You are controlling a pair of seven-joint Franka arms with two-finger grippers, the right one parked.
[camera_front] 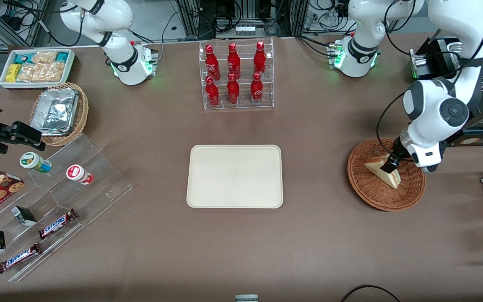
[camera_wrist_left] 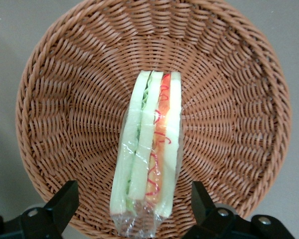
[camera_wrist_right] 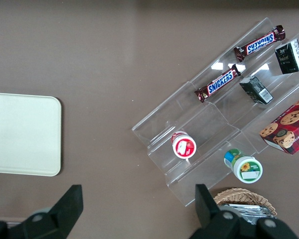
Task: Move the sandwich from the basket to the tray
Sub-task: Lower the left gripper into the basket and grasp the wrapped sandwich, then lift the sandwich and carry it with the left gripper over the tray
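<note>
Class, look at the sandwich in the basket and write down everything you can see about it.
The sandwich is a triangular wedge of pale white bread with green, orange and red filling showing along its cut edge, wrapped in clear film. It rests on the floor of the reddish-brown wicker basket, cut edge facing upward, toward the working arm's end of the table. The gripper is right above it, fingers open to either side and not touching it. The cream tray holds nothing.

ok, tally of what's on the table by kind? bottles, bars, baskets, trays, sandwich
Red bottles in the clear rack: 6
Snickers bars: 2
Wicker baskets: 2, the basket under the gripper and a tan one with foil containers
Tray: 1, nothing on it
Sandwich: 1, in the basket, open fingers on both sides of it
Total: 12
</note>
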